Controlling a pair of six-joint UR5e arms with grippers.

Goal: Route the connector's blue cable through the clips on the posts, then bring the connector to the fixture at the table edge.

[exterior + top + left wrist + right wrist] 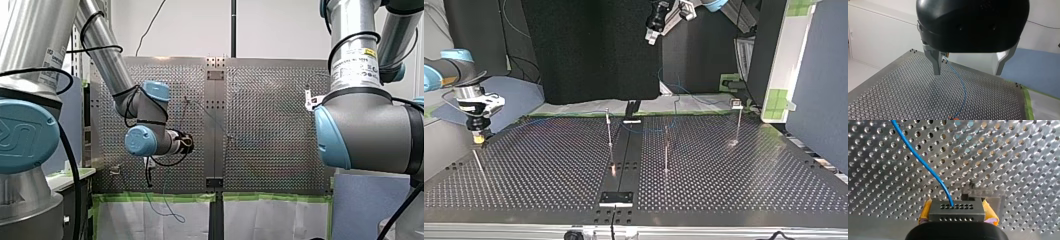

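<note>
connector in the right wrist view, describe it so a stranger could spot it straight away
The perforated metal table fills the right wrist view, and my right tool stands before it. Between the tool's yellow pads sits the connector, a dark grey block. It alone has two rows of small holes, with the blue cable leaving the upper row.

The bench [1010, 157] is gleaming as perforated metal. The blue cable [923, 162] is looking smooth and glossy, the connector [956, 211] matt grey. My left tool [967, 73] is showing a glossy black shell and metal fingers [936, 62].
</note>
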